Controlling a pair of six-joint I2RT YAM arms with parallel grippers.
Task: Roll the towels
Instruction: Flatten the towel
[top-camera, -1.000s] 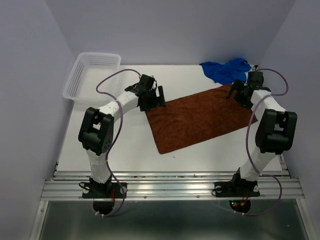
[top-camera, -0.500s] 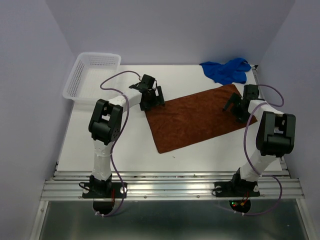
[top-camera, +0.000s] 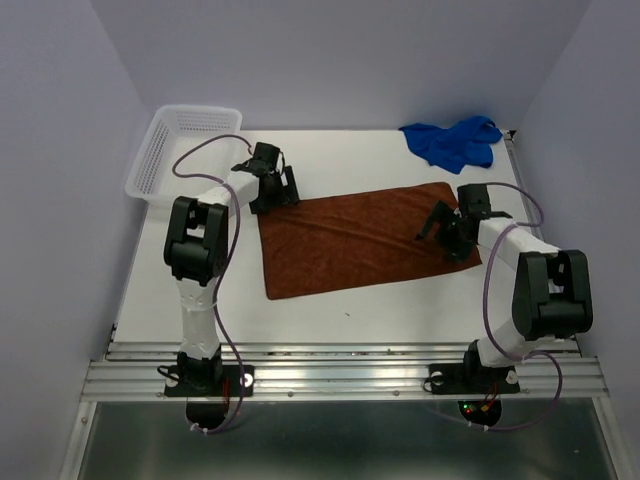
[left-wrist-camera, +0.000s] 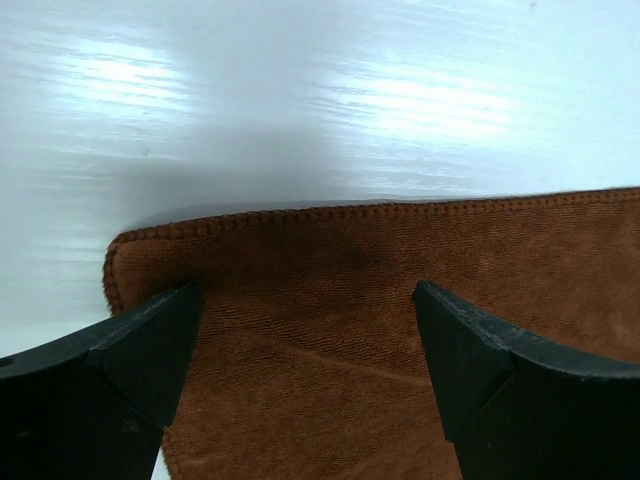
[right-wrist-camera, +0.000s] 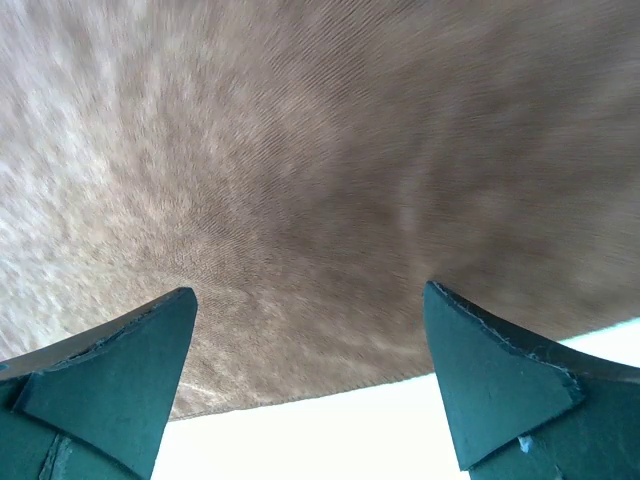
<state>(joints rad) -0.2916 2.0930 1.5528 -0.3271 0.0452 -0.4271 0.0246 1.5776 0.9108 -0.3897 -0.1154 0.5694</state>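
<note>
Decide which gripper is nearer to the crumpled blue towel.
Right. The right gripper is over the rust-brown towel's right end, a short way in front of the blue towel. The left gripper is at the rust-brown towel's far left corner, much farther off.

Your rust-brown towel (top-camera: 350, 240) has slid left across the counter (top-camera: 300, 320) and swung round. It lay steeply slanted before; now its long edges run closer to level with the near edge. Its right end has drawn away from the blue towel (top-camera: 450, 140). Your left hand (top-camera: 272, 198) went left and slightly farther back, keeping at the towel's far-left corner. Your right hand (top-camera: 443, 235) came nearer and leftward, now over the towel's right end; probably touching the cloth, but that wrist view is blurred. Your left elbow pulled left and your right forearm dropped lower.
</note>
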